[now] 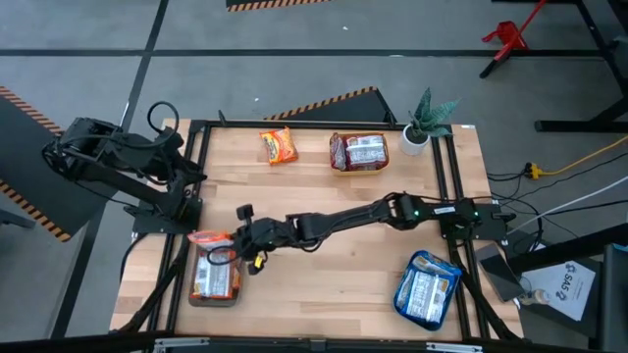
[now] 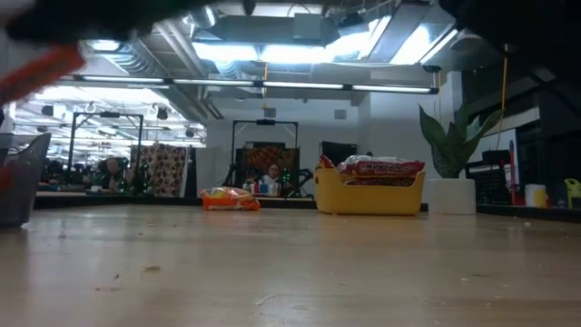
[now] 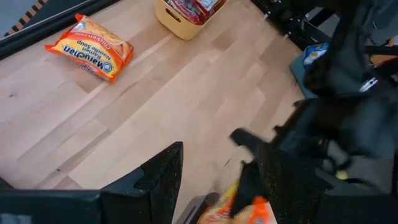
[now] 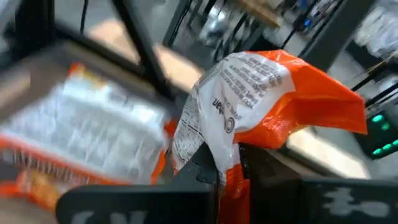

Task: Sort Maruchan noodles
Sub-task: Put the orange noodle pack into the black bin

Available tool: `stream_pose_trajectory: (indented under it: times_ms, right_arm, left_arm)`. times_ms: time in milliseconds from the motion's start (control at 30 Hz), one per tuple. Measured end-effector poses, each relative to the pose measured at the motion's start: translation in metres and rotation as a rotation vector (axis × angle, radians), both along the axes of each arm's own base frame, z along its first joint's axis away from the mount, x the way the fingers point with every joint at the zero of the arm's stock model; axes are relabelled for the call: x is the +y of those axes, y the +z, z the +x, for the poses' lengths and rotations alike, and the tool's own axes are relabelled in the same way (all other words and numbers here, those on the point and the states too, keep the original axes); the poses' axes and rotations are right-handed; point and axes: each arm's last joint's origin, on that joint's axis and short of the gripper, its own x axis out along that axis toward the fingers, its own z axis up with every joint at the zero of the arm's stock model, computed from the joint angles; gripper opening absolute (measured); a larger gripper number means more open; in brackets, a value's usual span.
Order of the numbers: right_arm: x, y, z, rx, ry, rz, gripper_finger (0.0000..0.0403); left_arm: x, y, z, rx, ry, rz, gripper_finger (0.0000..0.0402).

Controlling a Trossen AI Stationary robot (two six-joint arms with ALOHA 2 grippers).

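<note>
My right gripper (image 1: 234, 238) reaches across the table to its left side and is shut on an orange Maruchan packet (image 1: 211, 238), above the far end of the grey tray (image 1: 186, 294), which holds more orange packets (image 1: 214, 277). In the right wrist view the held packet (image 4: 267, 93) shows its printed white back. Another orange packet (image 1: 279, 145) lies flat near the far edge. Red-and-white packets (image 1: 365, 150) fill the yellow bowl (image 1: 339, 165). Blue-and-white packets (image 1: 428, 289) lie in the teal tray (image 1: 403, 297). My left gripper (image 3: 211, 193) waits open at the table's left edge. My right gripper pinches the orange packet by one crinkled edge (image 4: 227, 163) between its two fingers, coming level from the table's right side. The packet is lifted clear and stands up bunched above the fingers, over the packets in the grey tray (image 4: 81, 143).
A potted plant (image 1: 424, 120) stands at the far right corner beside the yellow bowl. The right arm (image 1: 343, 218) stretches across the middle of the table. Bare wood lies between the loose orange packet (image 3: 90, 46) and the grey tray. Black frame rails border the table.
</note>
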Motion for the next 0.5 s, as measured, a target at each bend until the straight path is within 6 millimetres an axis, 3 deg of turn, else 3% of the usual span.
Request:
stream_pose_trajectory:
  times_ms: [100,333,500]
  right_arm:
    - [0.001,-0.021,0.006,-0.005,0.012,-0.005,0.0016]
    - [0.004,-0.044,0.011,-0.018,-0.023,-0.059,0.0017]
    - [0.002,-0.042,0.011,-0.027,-0.030,-0.059,0.0017]
  left_arm:
    - [0.000,0.000,0.000,-0.001,0.003,0.007,0.0201]
    - [0.001,0.000,0.000,-0.007,0.030,0.035,0.0201]
    - [0.001,0.000,0.000,-0.007,0.033,0.038,0.0201]
